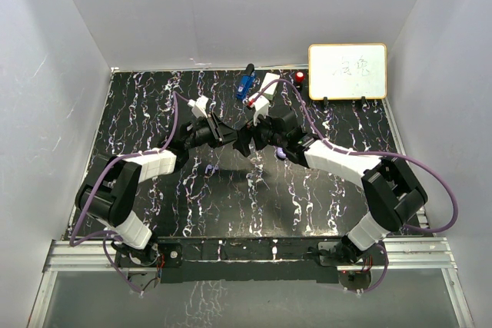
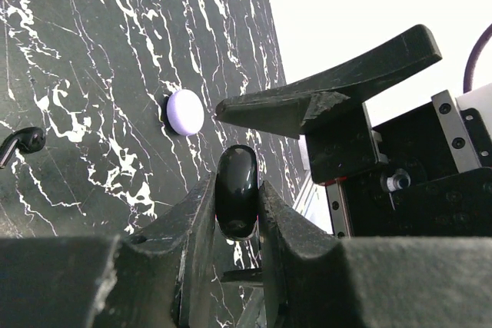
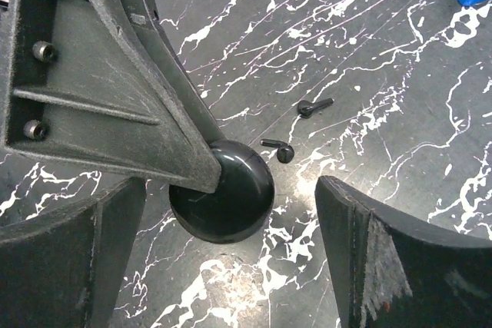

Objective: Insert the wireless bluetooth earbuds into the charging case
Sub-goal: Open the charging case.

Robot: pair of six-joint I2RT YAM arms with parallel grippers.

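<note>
Black earbuds (image 3: 278, 149) lie on the bench (image 3: 384, 74) near the black charging case (image 3: 223, 201), which the left pincer (image 2: 237, 193) pinches while the right pincer (image 3: 231, 217) stands spread close by it.

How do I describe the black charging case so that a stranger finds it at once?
Look at the middle of the black marbled table. There the left gripper clamps the black case. It is glossy, round and gripped, whereas the lilac case nearby lies on the table.
</note>
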